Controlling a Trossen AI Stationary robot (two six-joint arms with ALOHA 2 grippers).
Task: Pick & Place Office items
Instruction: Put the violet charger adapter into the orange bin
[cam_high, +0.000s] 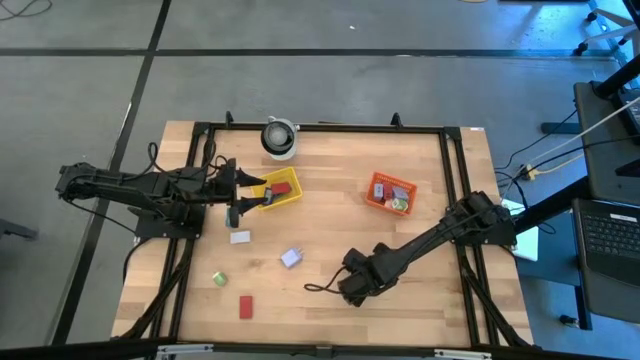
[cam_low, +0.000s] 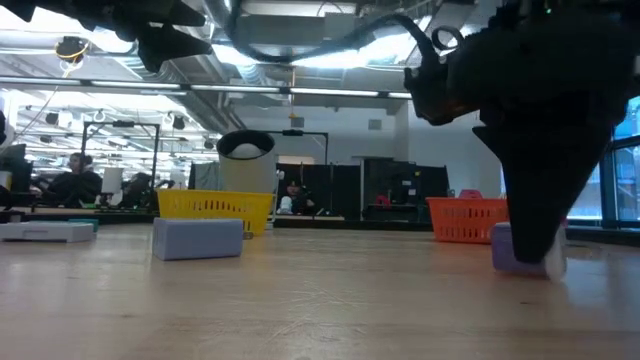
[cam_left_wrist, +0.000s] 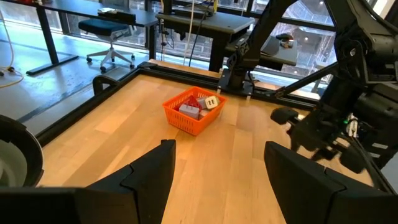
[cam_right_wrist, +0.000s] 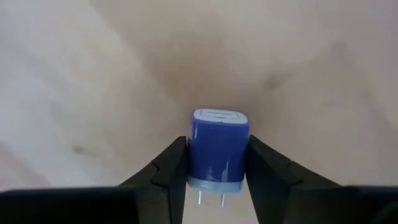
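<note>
Right wrist view shows the right gripper (cam_right_wrist: 217, 168) clamping a blue plug block (cam_right_wrist: 217, 146) on bare bench (cam_right_wrist: 93, 93); left gripper (cam_left_wrist: 217, 174) gapes, facing the orange basket (cam_left_wrist: 194, 115)

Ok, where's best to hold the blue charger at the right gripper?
Its two flat long sides, mid-body, coming from above. The blue charger lies flat, prongs sticking out one end, and the right gripper closes on those sides. Left gripper waits by the yellow basket.

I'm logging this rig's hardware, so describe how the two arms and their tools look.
Both arms are dark, nearly black, built of jointed segments. The left tool has two flat, angular black fingers. The right tool has matching wedge-shaped black fingers. A thin black cable loops beside the right arm's wrist. No markings are legible.
</note>
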